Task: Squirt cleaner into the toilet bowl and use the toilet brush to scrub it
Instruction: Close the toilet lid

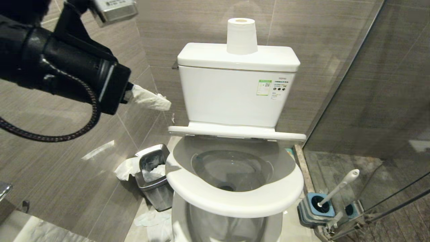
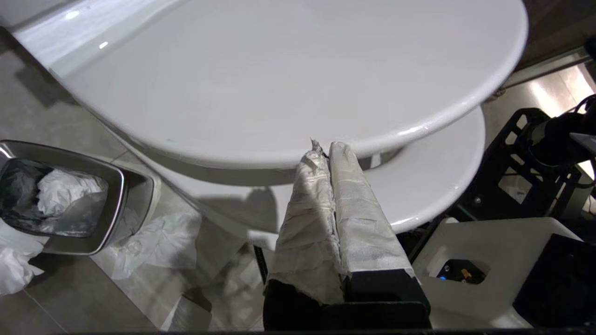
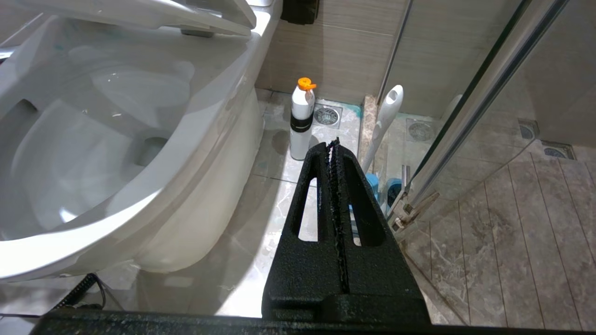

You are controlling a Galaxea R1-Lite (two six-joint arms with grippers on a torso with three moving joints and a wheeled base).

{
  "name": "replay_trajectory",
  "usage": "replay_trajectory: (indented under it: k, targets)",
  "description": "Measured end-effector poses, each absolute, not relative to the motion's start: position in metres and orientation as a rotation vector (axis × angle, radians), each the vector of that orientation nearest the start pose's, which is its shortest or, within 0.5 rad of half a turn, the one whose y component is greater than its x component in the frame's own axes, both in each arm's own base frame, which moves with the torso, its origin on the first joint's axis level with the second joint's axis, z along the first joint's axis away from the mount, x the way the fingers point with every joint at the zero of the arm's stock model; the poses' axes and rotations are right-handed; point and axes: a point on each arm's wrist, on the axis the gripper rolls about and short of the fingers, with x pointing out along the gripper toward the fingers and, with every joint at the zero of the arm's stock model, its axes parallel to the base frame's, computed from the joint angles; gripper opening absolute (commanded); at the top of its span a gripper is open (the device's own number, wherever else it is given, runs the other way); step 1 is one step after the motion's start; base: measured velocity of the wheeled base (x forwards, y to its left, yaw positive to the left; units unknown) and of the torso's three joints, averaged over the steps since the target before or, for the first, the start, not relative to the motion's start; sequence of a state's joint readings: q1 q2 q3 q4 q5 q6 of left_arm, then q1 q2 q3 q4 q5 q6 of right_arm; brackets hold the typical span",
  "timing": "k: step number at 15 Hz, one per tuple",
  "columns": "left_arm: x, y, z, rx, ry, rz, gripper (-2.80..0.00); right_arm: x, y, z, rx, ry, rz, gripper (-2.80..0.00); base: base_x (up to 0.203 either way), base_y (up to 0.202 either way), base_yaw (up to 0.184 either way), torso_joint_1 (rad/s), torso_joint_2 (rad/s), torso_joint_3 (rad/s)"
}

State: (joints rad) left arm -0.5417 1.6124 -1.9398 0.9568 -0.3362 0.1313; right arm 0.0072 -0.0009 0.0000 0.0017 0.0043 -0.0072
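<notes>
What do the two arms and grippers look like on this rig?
Left arm: bulky glossy black housing, braided black cable looping below, silver box on top. Left gripper: two tapered fingers wrapped in wrinkled white tape on a black base. Right gripper: bare matte-black textured plastic, tapered fingers with long slot cut-outs.

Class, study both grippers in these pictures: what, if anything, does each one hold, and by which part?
Nothing is held. The left gripper, its fingers wrapped in white cloth, is shut on nothing beside the toilet bowl. The right gripper is shut and empty; the toilet brush stands in its holder.
</notes>
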Motion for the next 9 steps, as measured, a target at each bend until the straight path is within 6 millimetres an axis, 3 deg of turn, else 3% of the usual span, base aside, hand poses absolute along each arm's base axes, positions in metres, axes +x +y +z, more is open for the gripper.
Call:
replay_trajectory:
  k: [5, 9]
  targets:
    - [0.236, -0.151, 0.350, 0.186, 0.591, -0.870, -2.80, -0.023, 0.000, 0.075, -0.007, 0.001, 0.011, -2.80, 0.000, 0.000, 0.000, 0.000, 0.00, 0.000]
    - [0.252, -0.164, 0.333, 0.202, 0.643, -0.846, -2.80, -0.023, 0.000, 0.075, -0.007, 0.001, 0.011, -2.80, 0.000, 0.000, 0.000, 0.000, 0.00, 0.000]
